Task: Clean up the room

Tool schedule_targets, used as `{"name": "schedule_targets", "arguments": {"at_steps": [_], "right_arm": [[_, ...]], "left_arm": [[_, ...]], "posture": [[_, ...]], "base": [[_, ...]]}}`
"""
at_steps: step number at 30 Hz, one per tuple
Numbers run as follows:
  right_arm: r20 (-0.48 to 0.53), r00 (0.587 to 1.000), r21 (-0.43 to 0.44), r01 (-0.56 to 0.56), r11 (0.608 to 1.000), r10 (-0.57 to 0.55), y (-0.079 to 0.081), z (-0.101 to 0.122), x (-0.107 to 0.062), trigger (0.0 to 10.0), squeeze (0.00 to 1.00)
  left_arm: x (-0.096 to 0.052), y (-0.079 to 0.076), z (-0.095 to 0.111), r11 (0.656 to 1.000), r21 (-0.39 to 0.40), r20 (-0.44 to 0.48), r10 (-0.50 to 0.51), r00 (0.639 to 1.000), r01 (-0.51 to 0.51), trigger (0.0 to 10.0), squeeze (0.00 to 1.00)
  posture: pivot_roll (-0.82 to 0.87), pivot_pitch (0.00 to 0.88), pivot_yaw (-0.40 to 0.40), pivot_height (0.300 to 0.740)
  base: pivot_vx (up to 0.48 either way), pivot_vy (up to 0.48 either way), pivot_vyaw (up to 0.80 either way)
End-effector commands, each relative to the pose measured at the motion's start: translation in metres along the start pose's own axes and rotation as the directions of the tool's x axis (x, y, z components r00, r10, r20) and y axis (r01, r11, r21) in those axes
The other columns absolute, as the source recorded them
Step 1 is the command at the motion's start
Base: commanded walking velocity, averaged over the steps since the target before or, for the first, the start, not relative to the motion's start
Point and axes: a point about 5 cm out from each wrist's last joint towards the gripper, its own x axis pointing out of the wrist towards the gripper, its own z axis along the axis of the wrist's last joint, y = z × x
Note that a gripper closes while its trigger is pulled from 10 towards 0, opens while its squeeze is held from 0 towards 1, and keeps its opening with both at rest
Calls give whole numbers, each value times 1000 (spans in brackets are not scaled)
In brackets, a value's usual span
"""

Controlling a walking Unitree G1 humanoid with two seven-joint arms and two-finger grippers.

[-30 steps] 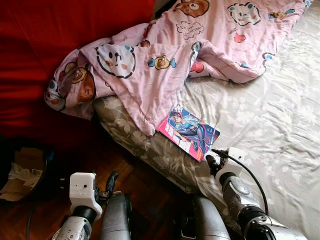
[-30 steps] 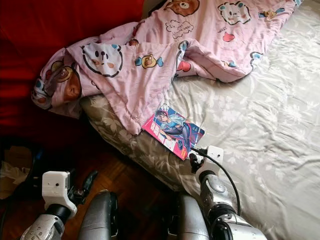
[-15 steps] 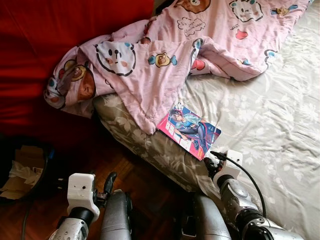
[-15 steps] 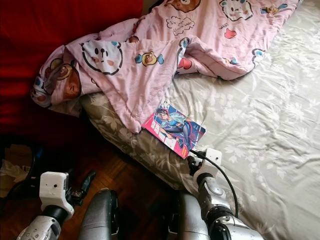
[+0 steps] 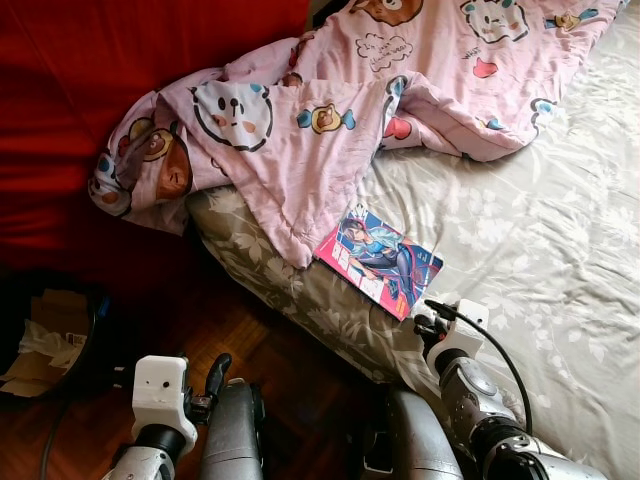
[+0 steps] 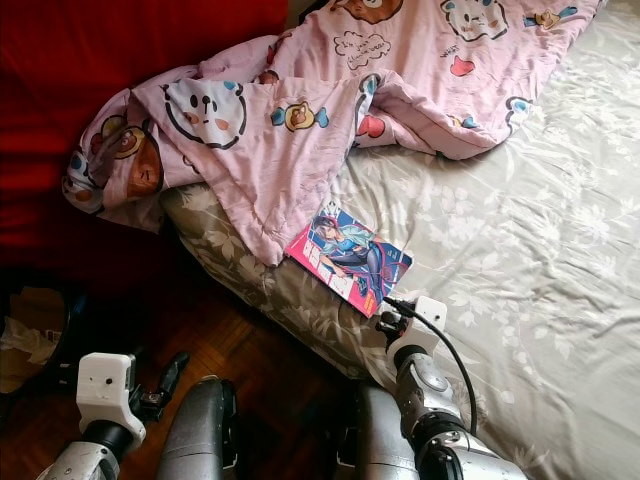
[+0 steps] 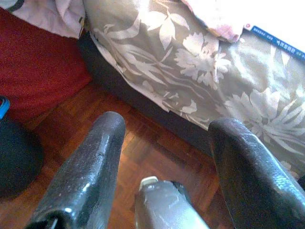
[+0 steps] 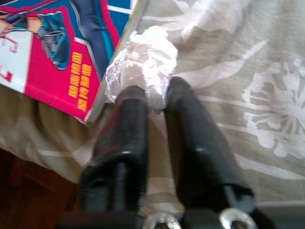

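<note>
- Now the right gripper (image 8: 148, 102) is at the lower centre-right of the head views, at the bed's near edge, and its two black fingers are closed on a crumpled white tissue (image 8: 141, 64); the tissue touches the lower corner of the comic book (image 5: 379, 261).
- Since a second ago the right arm keeps almost the same place beside the book, while the left gripper (image 5: 217, 369) sits lower in the frame, over the wooden floor (image 7: 157, 148) at the lower left, with its fingers spread apart and nothing between them.
- The whole picture has also shifted a little, so I judge the camera moved and the bed things did not.
- For the task this seems to mean that one piece of rubbish is already caught, and the next step is probably to carry it to the dark bin (image 5: 85, 345) at the left edge, which already holds paper.
- Counted: one tissue, one comic book, one pink cartoon blanket (image 5: 330, 110) in the upper half, one grey flowered sheet (image 5: 520, 230) on the right, one red cover (image 5: 90, 100) in the upper left, one bin, two grippers.
</note>
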Motion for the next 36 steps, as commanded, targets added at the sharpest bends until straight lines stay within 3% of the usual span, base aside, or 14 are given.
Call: {"name": "schedule_targets", "arguments": {"at_steps": [1,14,18,20,22,28,36], "right_arm": [[-24,999,20,24,1000,-23,-6,-10,-4,0,0],[-4,1000,25,28,999,-28,-8,-8,-4,0,0],[54,998,36,35,999,-37,-11,1,-4,0,0],[95,995,25,36,999,-38,-19,3,-7,0,0],[122,992,-4,39,999,-38,-28,3,-11,0,0],[152,985,14,85,996,-86,-51,-7,-24,0,0],[79,987,-32,143,989,-140,-72,-50,-52,0,0]], "left_arm": [[-7,-1,-7,1000,11,-48,6,999,-5,10000,0],[-2,0,-9,1000,26,-57,11,998,-9,10000,0],[1,5,-23,999,27,-93,44,995,-41,10000,0],[8,11,-35,996,13,-116,94,989,-93,10000,0],[16,13,-39,995,11,-117,98,988,-97,10000,0],[31,16,-51,995,17,-141,98,985,-97,10000,0],[45,21,-88,991,-2,-242,132,961,-136,10000,0]], "posture": [[224,392,-69,627],[211,383,-63,627],[171,343,-69,627],[147,293,-77,627],[141,263,-79,627],[110,188,-82,627],[41,39,-80,627]], "base": [[0,0,0],[0,0,0],[0,0,0],[0,0,0],[0,0,0],[0,0,0],[0,0,0]]}}
